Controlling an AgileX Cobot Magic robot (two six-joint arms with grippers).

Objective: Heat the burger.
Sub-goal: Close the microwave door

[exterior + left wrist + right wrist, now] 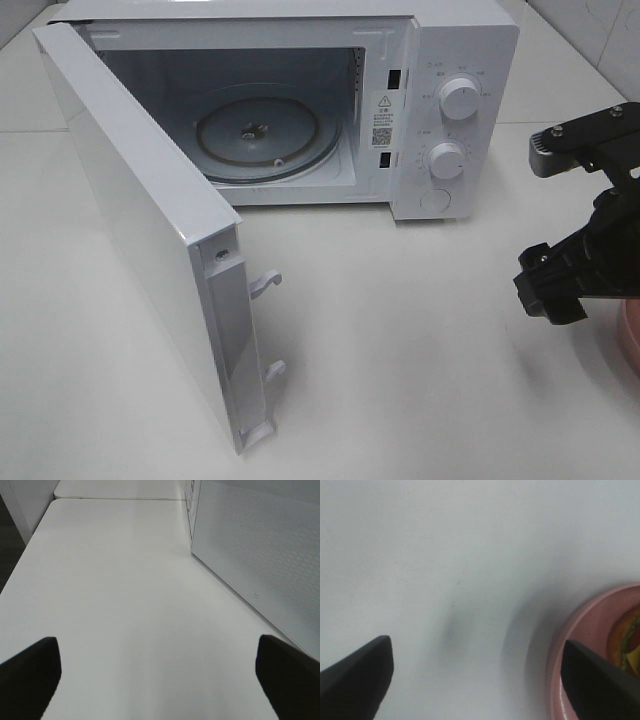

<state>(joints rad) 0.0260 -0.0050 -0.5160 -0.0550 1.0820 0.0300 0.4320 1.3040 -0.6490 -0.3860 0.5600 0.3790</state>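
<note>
Only a sliver of the burger (626,642) shows in the right wrist view, with orange bun edge and green and red filling, lying on a pink plate (580,630). My right gripper (477,680) hovers over the bare table beside the plate, open, with nothing between its fingers; one fingertip (600,685) overlaps the plate's rim. In the high view the right arm (560,280) is at the far right, above the plate's edge (625,340); the burger is hidden there. My left gripper (157,680) is open over the bare table.
The white microwave (450,110) stands at the back with its door (140,220) swung wide toward the front left, glass turntable (265,135) bare. In the left wrist view the door's outer face (260,555) is close by. The white tabletop (400,350) fills the front.
</note>
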